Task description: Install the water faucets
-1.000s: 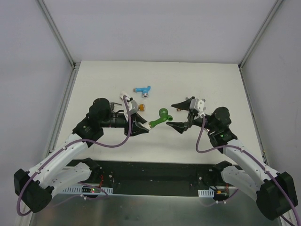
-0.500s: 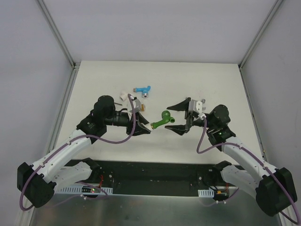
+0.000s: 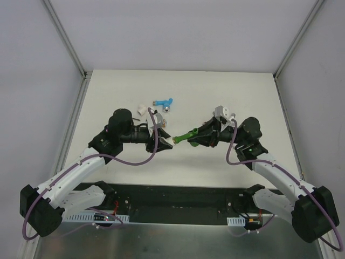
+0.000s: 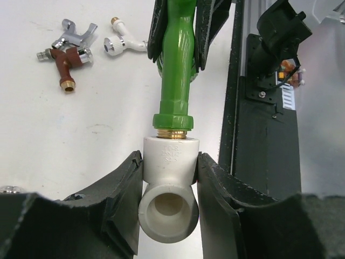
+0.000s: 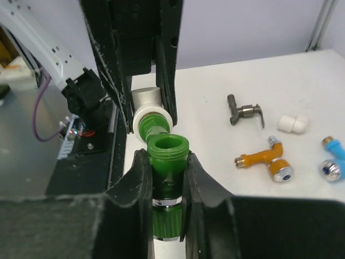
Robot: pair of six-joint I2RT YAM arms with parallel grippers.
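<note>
The green water faucet hangs above the table between both arms, its brass thread sitting in a white pipe fitting. My left gripper is shut on that fitting, and the green faucet points away from it. From the opposite side my right gripper is shut on the green faucet at its spout end. Other faucets lie loose on the table: blue, orange, dark grey, reddish-brown, silver and white.
A spare white fitting lies at the back left near the blue faucet. The dark base rail runs along the near table edge. Frame posts rise at the back corners of the table.
My right gripper has moved left and closed on the green faucet's spout end. The left gripper shifted slightly, still holding the fitting with the faucet in it.
</note>
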